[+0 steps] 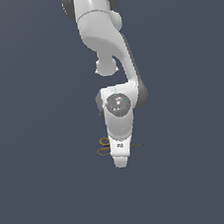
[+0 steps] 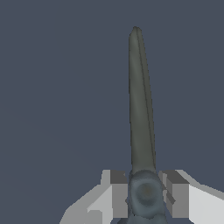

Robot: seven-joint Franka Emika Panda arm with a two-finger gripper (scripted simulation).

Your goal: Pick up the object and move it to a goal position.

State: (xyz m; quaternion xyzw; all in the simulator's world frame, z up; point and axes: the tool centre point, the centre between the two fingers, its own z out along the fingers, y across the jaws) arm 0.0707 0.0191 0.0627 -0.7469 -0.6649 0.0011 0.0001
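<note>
Grasp step: end effector (image 2: 145,192) down over the scissors (image 2: 141,105).
Fingers (image 2: 118,192) sit tight on both sides of the pivot, apparently clamped on it; blades stick out ahead, handles (image 1: 104,147) on the tabletop (image 1: 44,192). Next: lift, carry to goal.

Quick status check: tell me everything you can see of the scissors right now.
The scissors are tiny, with thin dark grey-green blades closed into one tapering point and a rounded dark pivot. The fingers flank that pivot on both sides. In the exterior view the orange-yellow ring handles show left of the gripper and the thin dark blade tip to its right, low near the floor.
</note>
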